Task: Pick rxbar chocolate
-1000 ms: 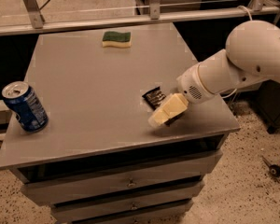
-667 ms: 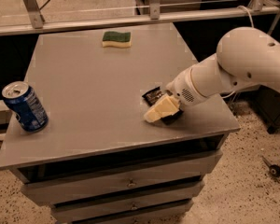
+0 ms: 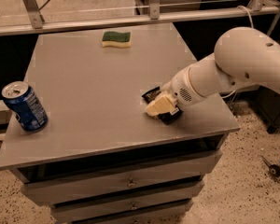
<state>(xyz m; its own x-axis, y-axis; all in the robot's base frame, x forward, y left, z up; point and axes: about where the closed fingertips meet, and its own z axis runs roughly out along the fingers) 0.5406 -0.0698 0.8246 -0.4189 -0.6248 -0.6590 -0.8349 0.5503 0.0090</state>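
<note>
The rxbar chocolate (image 3: 152, 94) is a small flat bar in a dark wrapper, lying on the grey table top (image 3: 93, 87) near its right front. Only its left end and a dark strip near the front show; my gripper covers the rest. My gripper (image 3: 159, 107), with cream-coloured fingers at the end of a white arm, sits low right over the bar, down at the table surface. It reaches in from the right.
A blue soda can (image 3: 25, 107) stands near the table's left front edge. A green-and-yellow sponge (image 3: 116, 38) lies at the back centre. A metal rail (image 3: 130, 18) runs behind the table. Drawers (image 3: 126, 183) sit below the top.
My gripper has moved left and down onto the bar, from beside its right end to over it. The bar, can and sponge have not moved.
</note>
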